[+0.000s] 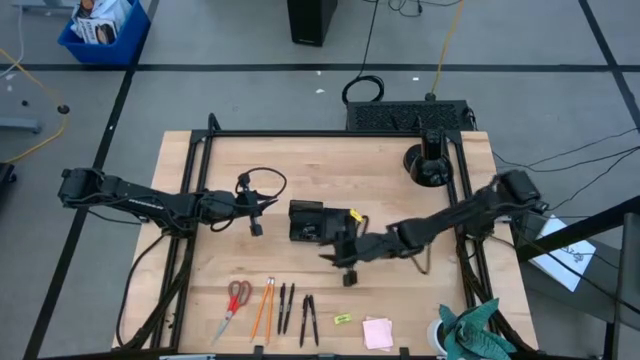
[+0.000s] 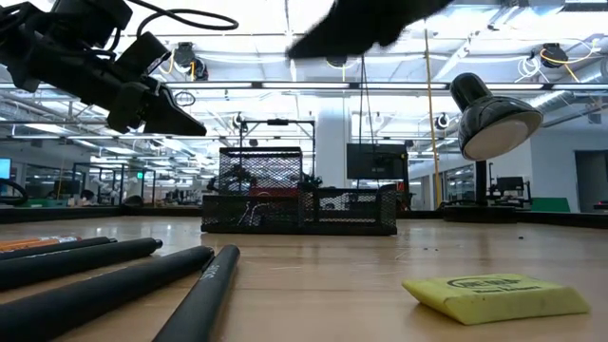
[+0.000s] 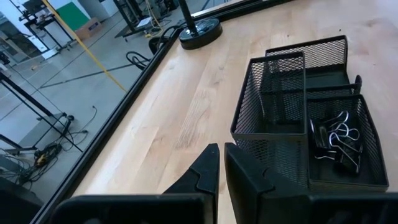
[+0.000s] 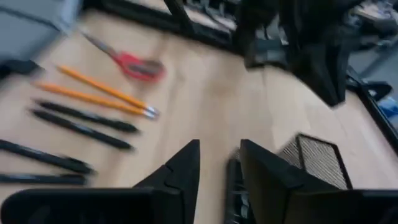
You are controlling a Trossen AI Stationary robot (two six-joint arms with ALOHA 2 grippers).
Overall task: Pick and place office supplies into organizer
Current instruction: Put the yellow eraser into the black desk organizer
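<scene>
The right gripper (image 1: 330, 243) hangs over the near right edge of the organizer (image 1: 306, 221), a black mesh tray with compartments standing near the middle of the wooden table (image 1: 400, 300). In its own wrist view the gripper (image 4: 219, 163) has its fingers parted by a moderate gap, with a dark thin thing between them at the tray's edge; whether they touch or hold it cannot be told. The left gripper (image 1: 262, 205) waits just to the left of the organizer, above the table, and its wrist view shows its fingers (image 3: 205, 174) drawn nearly together with only a thin slit between them and nothing in it. From that side the tray (image 3: 292, 118) shows several binder clips (image 3: 336, 140) lying in one low compartment. The remaining supplies lie along the near edge of the table, well apart from both grippers: red-handled scissors (image 1: 234, 300) farthest left, then two orange pencils (image 1: 264, 308), then black pens (image 1: 297, 312) in a row. Right of the pens sits a small yellow piece (image 1: 343, 319), and beyond it a pink sticky-note pad (image 1: 378, 333). A teal cloth (image 1: 470, 328) is bunched at the near right corner, and a round black stand base (image 1: 428, 165) sits at the far right.
</scene>
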